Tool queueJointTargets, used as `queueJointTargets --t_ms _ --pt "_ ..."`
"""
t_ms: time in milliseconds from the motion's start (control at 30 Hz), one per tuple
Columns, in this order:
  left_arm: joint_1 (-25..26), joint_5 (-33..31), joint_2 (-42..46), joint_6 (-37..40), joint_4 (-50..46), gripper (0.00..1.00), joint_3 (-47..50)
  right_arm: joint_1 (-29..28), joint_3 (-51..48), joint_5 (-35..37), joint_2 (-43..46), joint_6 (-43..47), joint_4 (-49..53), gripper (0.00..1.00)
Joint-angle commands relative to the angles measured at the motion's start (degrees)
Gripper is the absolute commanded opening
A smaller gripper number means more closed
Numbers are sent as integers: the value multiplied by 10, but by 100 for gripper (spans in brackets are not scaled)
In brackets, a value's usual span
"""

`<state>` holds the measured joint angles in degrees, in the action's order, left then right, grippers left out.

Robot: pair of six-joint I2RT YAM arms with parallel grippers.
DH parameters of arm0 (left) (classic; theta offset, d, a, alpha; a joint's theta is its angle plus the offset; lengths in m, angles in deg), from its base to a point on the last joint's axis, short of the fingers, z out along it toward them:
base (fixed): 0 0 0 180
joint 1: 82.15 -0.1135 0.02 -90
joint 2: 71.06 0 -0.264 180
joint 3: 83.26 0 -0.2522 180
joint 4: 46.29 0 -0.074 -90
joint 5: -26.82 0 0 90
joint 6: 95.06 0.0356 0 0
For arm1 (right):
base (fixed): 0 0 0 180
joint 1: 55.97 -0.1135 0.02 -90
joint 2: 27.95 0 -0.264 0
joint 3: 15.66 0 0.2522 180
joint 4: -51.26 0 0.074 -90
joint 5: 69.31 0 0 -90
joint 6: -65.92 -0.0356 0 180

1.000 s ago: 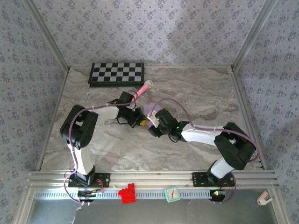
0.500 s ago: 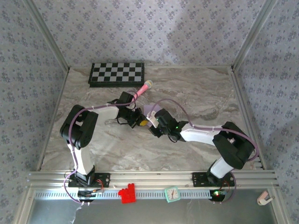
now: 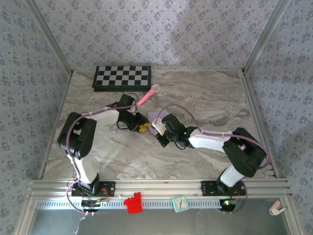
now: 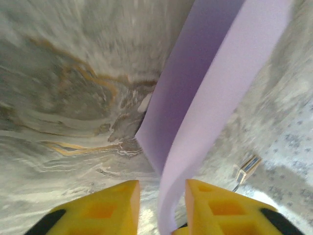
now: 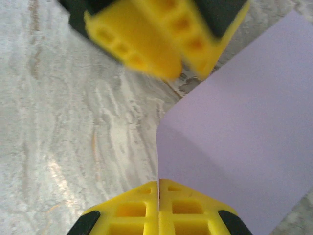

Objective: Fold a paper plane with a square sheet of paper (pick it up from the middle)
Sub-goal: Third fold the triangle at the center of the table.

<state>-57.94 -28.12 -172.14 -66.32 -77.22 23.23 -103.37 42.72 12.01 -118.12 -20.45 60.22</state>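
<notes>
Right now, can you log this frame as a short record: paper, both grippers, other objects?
paper: square sheet of paper, lavender, bent, partly lifted off the table
left gripper: open, sheet edge just beyond its fingertips
right gripper: shut on the sheet
other objects: checkered board, pink toy microphone, both beyond the grippers
plane: not yet formed

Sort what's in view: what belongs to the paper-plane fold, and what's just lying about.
Job in hand: lavender paper sheet; left gripper, open and clear of it; right gripper, shut on its edge.
Lying about: checkered board; pink toy microphone; red block; small clock.
</notes>
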Motion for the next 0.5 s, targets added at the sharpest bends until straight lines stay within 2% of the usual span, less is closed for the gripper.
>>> queueJointTargets --t_ms 0,100,267,467 --pt "-22 -18 46 24 -20 36 0 12 9 -78 -10 -23 9 3" --pt "-22 -11 47 33 -10 39 -13 19 6 -115 -17 -39 1 3" --pt "0 15 5 36 14 40 -43 23 -2 -149 -25 -63 -17 2" --pt "22 10 -64 56 -17 35 -94 26 -5 -173 -32 -77 -24 2"
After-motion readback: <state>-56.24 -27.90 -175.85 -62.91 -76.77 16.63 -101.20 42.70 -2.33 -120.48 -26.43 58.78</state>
